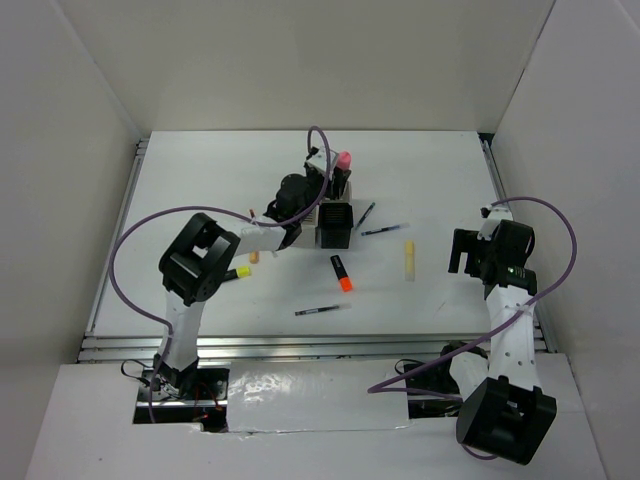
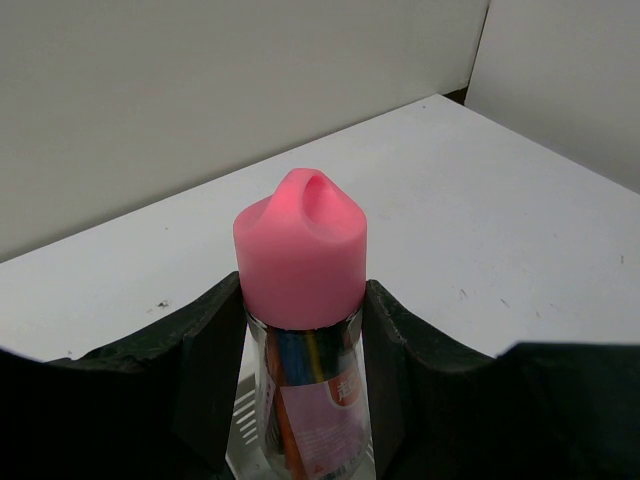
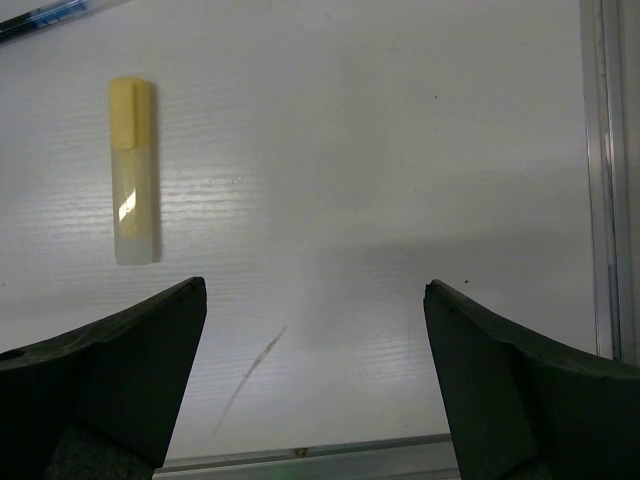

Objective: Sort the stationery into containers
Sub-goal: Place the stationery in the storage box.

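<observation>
My left gripper (image 1: 333, 172) (image 2: 305, 300) is shut on a clear pink-capped container of coloured sticks, held cap up over the cluster of containers (image 1: 334, 222). A slatted white cup bottom (image 2: 245, 420) shows just below it. The arm hides most of the cups; one black cup shows. My right gripper (image 1: 468, 250) (image 3: 315, 290) is open and empty above the table, right of a pale yellow highlighter (image 1: 409, 260) (image 3: 132, 170). An orange highlighter (image 1: 342, 272), a yellow highlighter (image 1: 241, 271) and thin dark pens (image 1: 322, 310) (image 1: 385, 229) (image 1: 365, 214) lie on the table.
A small peach piece (image 1: 254, 256) lies by the left arm's forearm. The table's metal rail (image 3: 600, 200) runs close to the right gripper. White walls enclose the table on three sides. A pen tip (image 3: 40, 15) shows at the right wrist view's top left.
</observation>
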You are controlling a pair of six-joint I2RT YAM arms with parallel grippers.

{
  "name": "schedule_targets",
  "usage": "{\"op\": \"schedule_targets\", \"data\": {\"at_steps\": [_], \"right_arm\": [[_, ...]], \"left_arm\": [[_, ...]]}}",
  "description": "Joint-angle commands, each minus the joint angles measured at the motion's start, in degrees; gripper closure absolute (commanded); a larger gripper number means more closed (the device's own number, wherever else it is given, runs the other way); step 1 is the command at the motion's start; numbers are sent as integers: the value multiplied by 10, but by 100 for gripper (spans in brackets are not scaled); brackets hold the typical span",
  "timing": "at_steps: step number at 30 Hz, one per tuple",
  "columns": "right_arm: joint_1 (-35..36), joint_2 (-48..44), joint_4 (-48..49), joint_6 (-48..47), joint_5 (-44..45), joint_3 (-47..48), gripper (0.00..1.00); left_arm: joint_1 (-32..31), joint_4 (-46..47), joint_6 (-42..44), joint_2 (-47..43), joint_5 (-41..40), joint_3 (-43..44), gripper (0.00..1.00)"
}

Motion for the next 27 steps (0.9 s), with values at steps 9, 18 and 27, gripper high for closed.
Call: {"op": "schedule_targets", "data": {"at_steps": [9, 18, 27], "right_arm": [[-4, 1, 22, -7, 6, -7, 5], [-5, 2, 22, -7, 4, -8, 5], [-4, 1, 23, -8, 2, -8, 4]], "left_arm": [[-1, 82, 22, 13, -12, 5, 93], [-1, 79, 16, 11, -10, 6, 74], [-1, 64, 2, -13, -2, -9, 49]]}}
